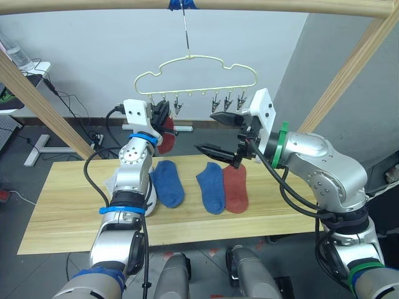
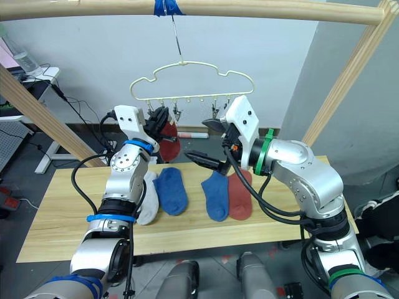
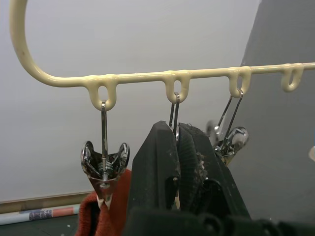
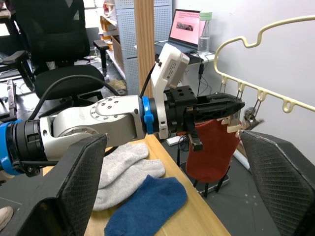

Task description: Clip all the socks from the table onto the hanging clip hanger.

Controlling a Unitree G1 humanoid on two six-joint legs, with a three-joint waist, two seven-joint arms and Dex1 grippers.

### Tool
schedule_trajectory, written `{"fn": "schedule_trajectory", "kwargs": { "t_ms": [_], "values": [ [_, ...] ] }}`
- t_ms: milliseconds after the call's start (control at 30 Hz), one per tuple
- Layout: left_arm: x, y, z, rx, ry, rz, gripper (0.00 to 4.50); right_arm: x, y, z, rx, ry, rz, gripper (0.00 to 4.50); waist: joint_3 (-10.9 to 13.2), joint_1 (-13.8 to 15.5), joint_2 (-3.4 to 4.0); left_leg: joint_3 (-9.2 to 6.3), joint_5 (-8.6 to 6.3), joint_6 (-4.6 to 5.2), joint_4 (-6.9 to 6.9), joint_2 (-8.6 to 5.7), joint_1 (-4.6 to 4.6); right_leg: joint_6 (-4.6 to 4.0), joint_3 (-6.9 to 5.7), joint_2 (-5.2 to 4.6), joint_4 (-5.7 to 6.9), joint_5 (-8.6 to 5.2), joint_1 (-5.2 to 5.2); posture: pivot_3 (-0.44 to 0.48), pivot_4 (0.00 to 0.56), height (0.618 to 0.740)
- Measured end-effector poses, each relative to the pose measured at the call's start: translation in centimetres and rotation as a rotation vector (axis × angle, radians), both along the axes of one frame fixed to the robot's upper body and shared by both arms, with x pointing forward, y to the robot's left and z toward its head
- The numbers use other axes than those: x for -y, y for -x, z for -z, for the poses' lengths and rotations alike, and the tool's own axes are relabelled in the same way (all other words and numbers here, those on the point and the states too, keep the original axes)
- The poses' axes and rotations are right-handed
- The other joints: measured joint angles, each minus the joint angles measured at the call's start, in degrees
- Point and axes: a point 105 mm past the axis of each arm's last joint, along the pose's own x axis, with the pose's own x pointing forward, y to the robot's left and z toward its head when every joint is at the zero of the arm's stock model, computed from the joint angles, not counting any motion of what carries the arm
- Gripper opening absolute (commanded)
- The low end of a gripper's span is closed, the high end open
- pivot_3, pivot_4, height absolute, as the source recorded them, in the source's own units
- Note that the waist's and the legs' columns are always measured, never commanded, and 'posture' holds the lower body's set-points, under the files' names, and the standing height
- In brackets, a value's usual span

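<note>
The left gripper [image 4: 219, 105], jaws pinched together on a metal clip [image 3: 175, 110] of the clip hanger [image 1: 196, 75], should release cleanly (rust red sock [image 4: 210, 152] hangs at the clip's 9 o'clock neighbour); right gripper [image 1: 223, 133] jaws apart.

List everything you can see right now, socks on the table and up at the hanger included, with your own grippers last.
clip hanger: one, pale yellow, hanging from the wooden pole frame above the table.
metal clips: a row, silver, along the hanger's lower bar.
rust red sock: one, hanging at the hanger's left end.
rust red sock on the table: one, rightmost of the row.
blue socks: two, mid-table.
light grey socks: two, overlapping, left of the blue ones.
table: one, light wood.
left gripper: shut on a clip beside the hanging sock.
right gripper: open, near the hanger's right clips.
</note>
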Motion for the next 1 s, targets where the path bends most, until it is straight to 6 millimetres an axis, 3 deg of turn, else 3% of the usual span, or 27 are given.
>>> {"fn": "schedule_trajectory", "kwargs": {
  "t_ms": [100,233,400,567,733,1000],
  "values": [
    [0.2,0.2,-0.3,-0.077,0.017,0.06,0.01,2.4,-2.1,4.1,-0.089,0.146,0.135,4.5,0.0,0.0,-0.02,0.0,0.0,0.0,0.01,-0.02,0.01,0.0,0.0,-0.01,-0.02,0.0,0.03,-0.098,0.231,0.74],
    [0.3,1.2,-0.5,-0.233,0.045,0.15,0.01,5.5,-4.5,9.4,-0.277,0.209,0.299,4.5,0.0,-0.6,-0.01,0.05,0.0,0.0,-0.03,0.01,0.05,0.0,0.08,0.02,0.02,0.0,0.01,-0.089,0.233,0.74],
    [1.7,3.9,-0.3,-0.446,0.099,0.35,0.01,6.5,-6.4,12.4,-0.344,0.273,0.364,4.5,0.0,-1.9,-0.01,0.09,0.0,0.0,-0.04,0.06,0.15,0.01,0.15,0.11,0.09,-0.01,0.01,-0.075,0.231,0.74],
    [1.6,5.7,-0.6,-0.577,0.222,0.485,0.01,6.0,-8.7,14.6,-0.391,0.297,0.39,4.5,0.0,-2.1,-0.02,0.08,0.0,0.0,-0.04,0.08,0.19,0.01,0.14,0.16,0.11,-0.01,0.04,-0.071,0.228,0.74],
    [1.4,6.4,-0.9,-0.665,0.356,0.544,0.01,5.0,-10.2,16.8,-0.389,0.36,0.381,4.5,0.0,-1.7,-0.02,0.15,0.0,-0.01,-0.04,0.05,0.14,0.01,0.21,0.12,0.0,-0.01,0.03,-0.062,0.225,0.74],
    [1.6,7.1,-1.3,-0.701,0.391,0.57,0.01,4.9,-11.0,20.3,-0.37,0.486,0.391,4.5,0.0,-1.4,-0.02,0.21,-0.01,-0.02,-0.09,0.03,0.14,-0.01,0.27,0.03,-0.04,0.0,0.02,-0.03,0.218,0.74]
  ]
}}
